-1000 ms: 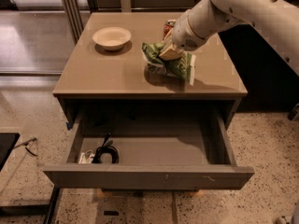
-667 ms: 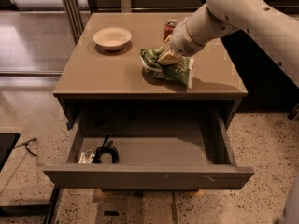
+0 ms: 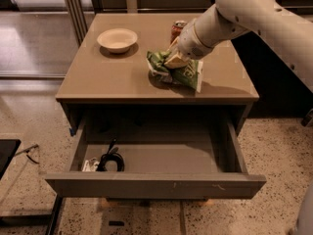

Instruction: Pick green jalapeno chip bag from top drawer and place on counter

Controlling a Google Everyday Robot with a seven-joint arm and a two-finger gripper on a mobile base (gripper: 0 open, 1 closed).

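Note:
The green jalapeno chip bag lies crumpled on the tan counter, right of its middle. My gripper reaches in from the upper right and is opening over the bag's top left part. The bag's bottom rests on the counter top. The top drawer stands pulled wide open below, and its grey floor holds a coiled black cable at the left.
A white bowl sits at the counter's back left. A red soda can stands just behind the bag, partly hidden by my arm. A small white item lies beside the cable. A metal frame stands at the back left.
The gripper and the bag have shifted slightly left and down over the counter. The bag now sits flatter on the top. The drawer has not moved.

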